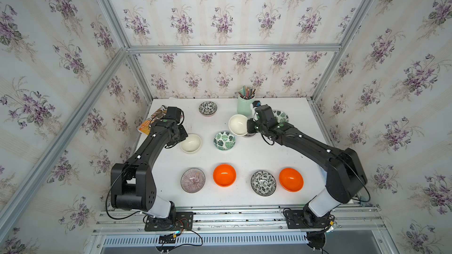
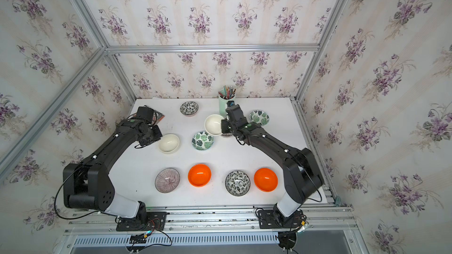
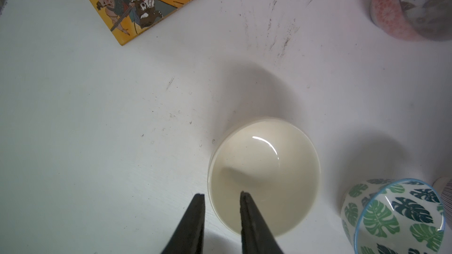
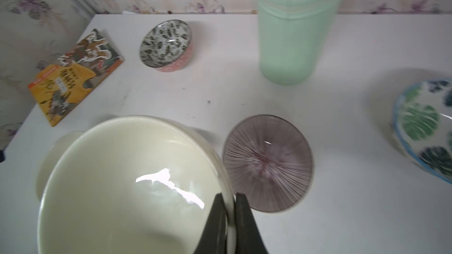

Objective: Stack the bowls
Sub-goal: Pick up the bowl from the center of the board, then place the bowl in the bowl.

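No bowls are stacked yet. The right pincer (image 4: 230,194) is clenched on the rim of one cream bowl (image 1: 238,125), which looks lifted off the table (image 1: 244,157), a little below the middle in both top views. The other cream bowl (image 1: 191,143) sits to its left. The left pincer (image 3: 222,193) is released, with its jaws apart on each side of that bowl's rim. The leaf bowls (image 1: 224,140), flower bowls (image 1: 263,183), striped bowls (image 1: 193,180) and orange bowls (image 1: 224,175) each sit alone. Almost all the job is left.

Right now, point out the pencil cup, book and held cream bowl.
pencil cup (image 4: 291,45): right wrist view, outer wall.
book (image 4: 74,76): right wrist view, cover.
held cream bowl (image 4: 117,179): right wrist view, inner wall.
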You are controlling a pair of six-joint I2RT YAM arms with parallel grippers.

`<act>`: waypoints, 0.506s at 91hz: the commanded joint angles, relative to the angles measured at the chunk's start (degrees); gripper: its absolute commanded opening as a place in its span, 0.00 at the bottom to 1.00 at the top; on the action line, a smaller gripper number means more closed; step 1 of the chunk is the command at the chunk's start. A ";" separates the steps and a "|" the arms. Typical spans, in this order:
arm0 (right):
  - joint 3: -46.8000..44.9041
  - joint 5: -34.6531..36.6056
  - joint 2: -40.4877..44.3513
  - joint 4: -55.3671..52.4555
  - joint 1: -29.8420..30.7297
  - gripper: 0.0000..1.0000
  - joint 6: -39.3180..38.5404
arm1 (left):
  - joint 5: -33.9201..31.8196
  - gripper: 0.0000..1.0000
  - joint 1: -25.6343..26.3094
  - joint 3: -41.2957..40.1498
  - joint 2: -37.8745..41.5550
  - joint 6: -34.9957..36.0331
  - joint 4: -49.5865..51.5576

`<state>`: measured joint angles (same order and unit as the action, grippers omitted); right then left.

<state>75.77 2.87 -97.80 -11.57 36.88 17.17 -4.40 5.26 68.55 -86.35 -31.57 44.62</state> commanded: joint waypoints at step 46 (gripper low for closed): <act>35.49 -2.77 -29.55 -3.87 13.34 0.02 -2.95 | 1.35 0.32 -6.04 -3.98 7.81 -5.35 -1.80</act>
<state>109.51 0.49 -126.04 -16.93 49.50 13.67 -2.28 -0.23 65.34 -80.07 -34.92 44.56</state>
